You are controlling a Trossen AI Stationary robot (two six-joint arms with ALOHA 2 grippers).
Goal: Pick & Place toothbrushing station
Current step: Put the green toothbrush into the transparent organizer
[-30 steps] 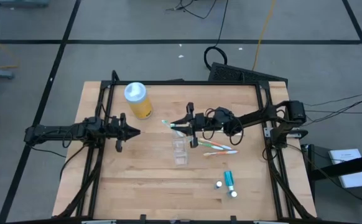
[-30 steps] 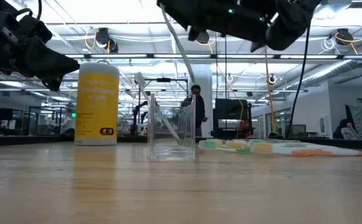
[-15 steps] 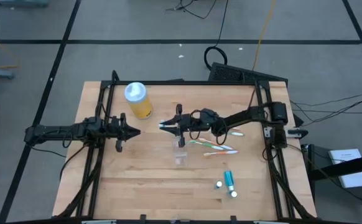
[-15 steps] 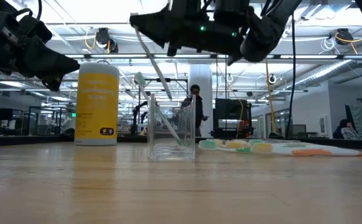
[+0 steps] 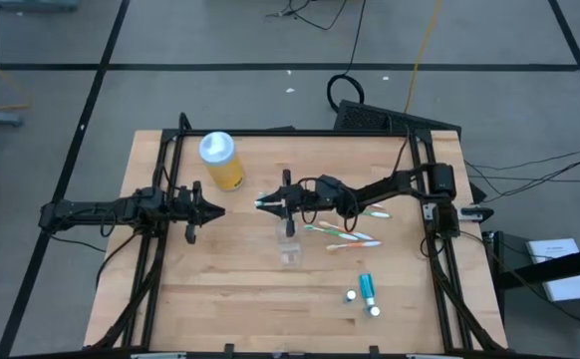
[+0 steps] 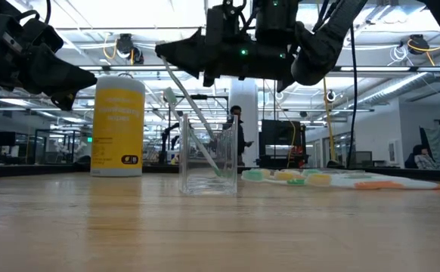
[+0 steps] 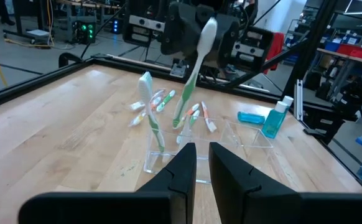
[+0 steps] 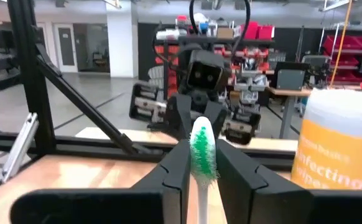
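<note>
The right gripper [image 5: 270,203] clamps a green toothbrush [image 7: 192,79] above the clear cup [image 6: 209,155]. The left gripper [image 5: 213,210] waits apart, fingers together.

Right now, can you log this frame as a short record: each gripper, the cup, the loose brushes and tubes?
right gripper: above the cup, shut on a green toothbrush
left gripper: waiting at the table's left side, shut, empty
cup: clear, upright, one toothbrush already inside
loose toothbrushes: lying right of the cup
tubes: lying near the front right
bottle: yellow, upright, back left
</note>
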